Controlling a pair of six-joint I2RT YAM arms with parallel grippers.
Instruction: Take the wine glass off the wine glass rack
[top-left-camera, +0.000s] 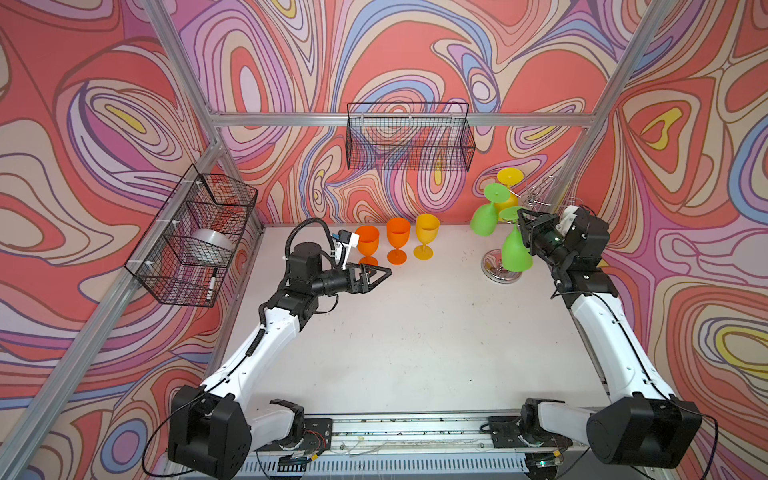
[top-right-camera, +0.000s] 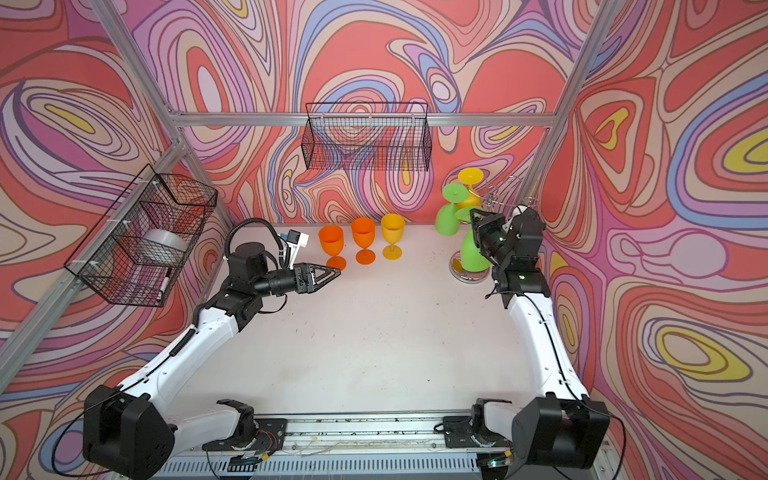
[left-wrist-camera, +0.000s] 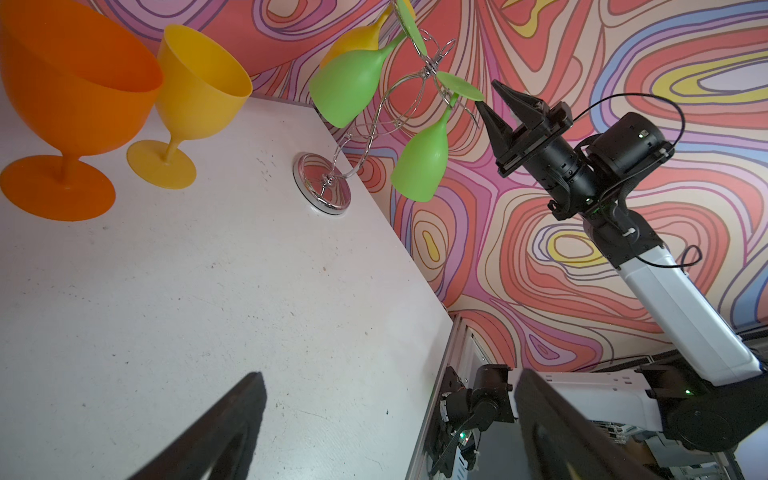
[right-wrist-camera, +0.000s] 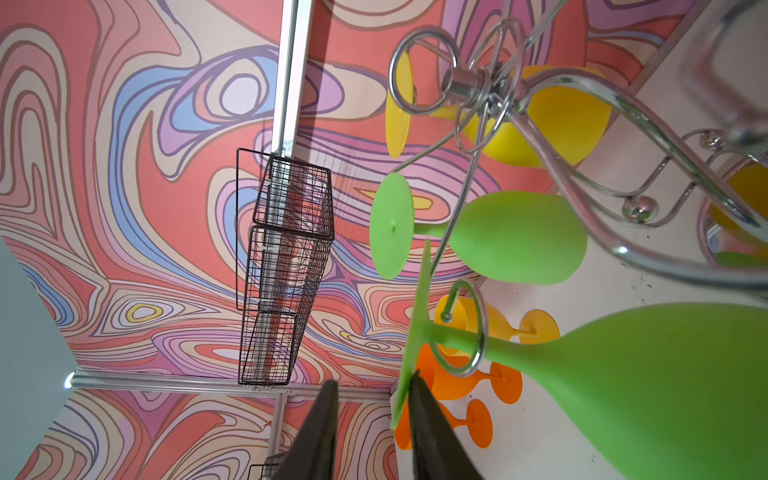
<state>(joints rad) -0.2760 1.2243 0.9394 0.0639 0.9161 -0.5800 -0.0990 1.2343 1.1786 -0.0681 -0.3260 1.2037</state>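
The chrome wine glass rack (top-left-camera: 500, 268) (top-right-camera: 468, 272) (left-wrist-camera: 322, 189) (right-wrist-camera: 478, 83) stands at the table's back right. Two green wine glasses and a yellow one (top-left-camera: 508, 178) (right-wrist-camera: 557, 124) hang upside down from its wire loops. My right gripper (top-left-camera: 520, 216) (top-right-camera: 473, 214) (left-wrist-camera: 487, 94) (right-wrist-camera: 372, 379) is at the foot of the nearer green glass (top-left-camera: 516, 251) (top-right-camera: 473, 253) (left-wrist-camera: 419, 166) (right-wrist-camera: 644, 374). Its jaws stand slightly apart, and the foot's rim lies against one finger's inner side, not pinched. My left gripper (top-left-camera: 388, 272) (top-right-camera: 337, 272) (left-wrist-camera: 390, 376) hangs wide open and empty over the table.
Two orange glasses (top-left-camera: 368, 241) (top-left-camera: 398, 235) and a yellow one (top-left-camera: 427, 228) stand upright in a row at the back, just beyond my left gripper. A black mesh basket (top-left-camera: 409, 137) hangs on the back wall. Another mesh basket (top-left-camera: 195, 232) hangs on the left wall.
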